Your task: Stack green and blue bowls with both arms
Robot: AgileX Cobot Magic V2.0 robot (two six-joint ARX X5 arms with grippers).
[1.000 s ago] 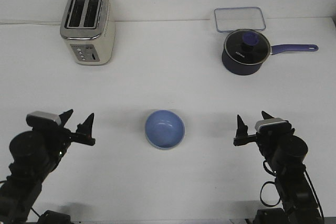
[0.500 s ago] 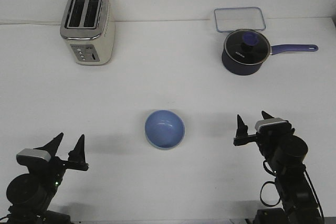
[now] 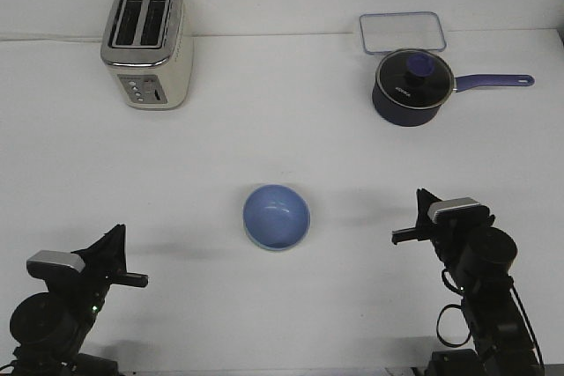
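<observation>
We note the blue bowl [image 3: 277,217] upright on the white table [image 3: 282,138], near the middle and toward the robot's side, with a thin pale rim showing along its lower edge; whether that rim belongs to the green bowl beneath it we cannot tell, and we see no separate green bowl. The left gripper [image 3: 119,257] sits low at the near left corner, well apart from the bowl, fingers appearing drawn together into one pointed profile, holding nothing. The right gripper [image 3: 414,217] sits at the near right, also apart from the bowl, its fingers likewise appearing brought together and empty. At the far left we record a cream and silver toaster [image 3: 148,46] standing upright with two slots. At the far right a dark navy saucepan [image 3: 410,87] with a lid and purple handle pointing right stands just in front of a clear rectangular container lid [image 3: 402,31], the two touching or nearly so in this view.
</observation>
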